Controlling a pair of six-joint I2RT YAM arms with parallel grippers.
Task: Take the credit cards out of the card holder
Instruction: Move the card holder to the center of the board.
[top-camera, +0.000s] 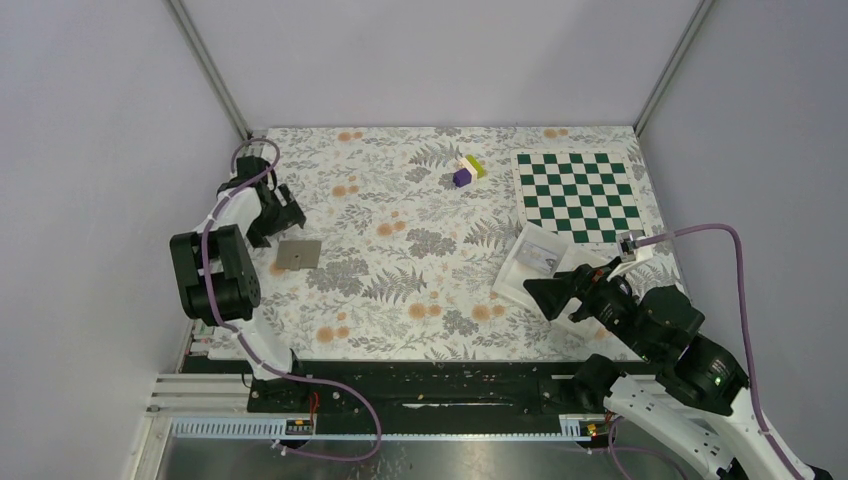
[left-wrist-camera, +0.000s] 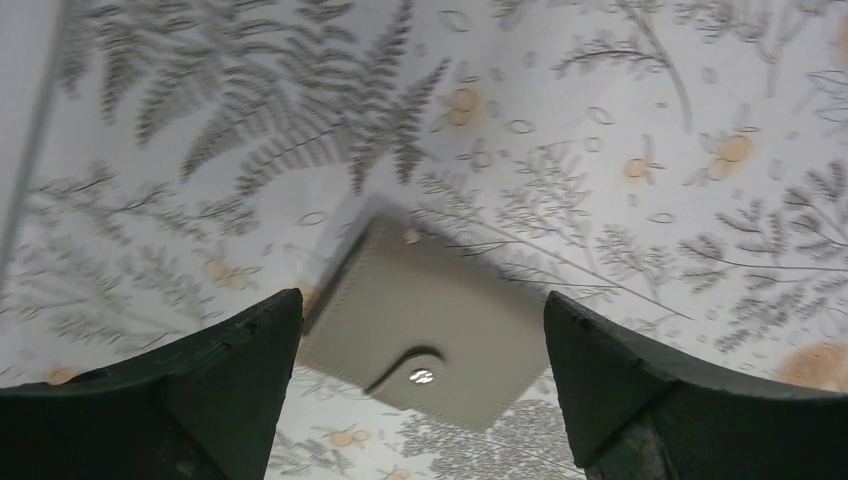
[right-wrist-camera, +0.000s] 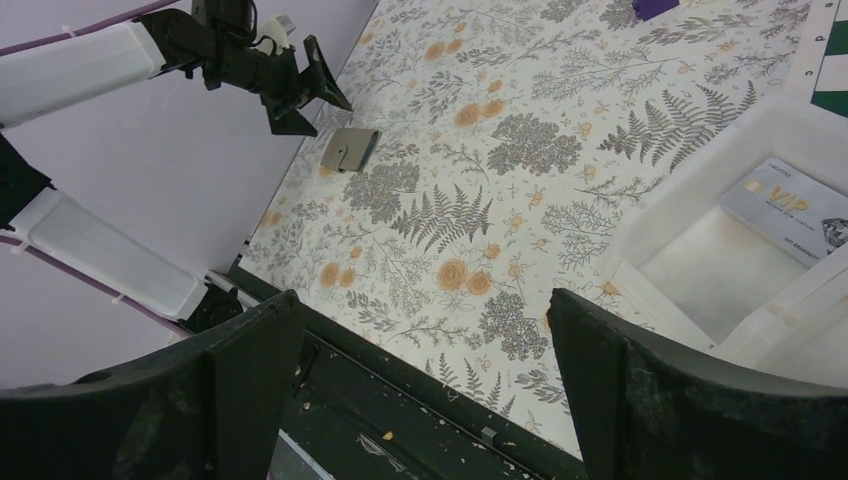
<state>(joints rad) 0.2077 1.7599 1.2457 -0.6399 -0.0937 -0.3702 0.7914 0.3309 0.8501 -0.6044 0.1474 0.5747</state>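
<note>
The card holder (top-camera: 299, 254) lies closed and flat on the floral cloth at the left, grey side up, with a snap tab facing the arm bases. The left wrist view shows it tilted like a diamond, card holder (left-wrist-camera: 430, 320), lying below and between my fingers. My left gripper (top-camera: 285, 215) hovers just behind it, open and not touching it; left gripper (left-wrist-camera: 422, 305). A silver VIP card is visible in the tray. My right gripper (top-camera: 545, 293) hangs open and empty over the table's near right, beside the tray; right gripper (right-wrist-camera: 422, 300). The right wrist view also catches the card holder (right-wrist-camera: 349, 149).
A white divided plastic tray (top-camera: 520, 262) sits to the right of the middle, with a silver card marked VIP (right-wrist-camera: 790, 210) in it. Behind it lies a green chessboard (top-camera: 580, 195). Purple (top-camera: 462, 177) and yellow (top-camera: 474, 165) blocks stand at the back. The black base rail (top-camera: 420, 385) runs along the near edge.
</note>
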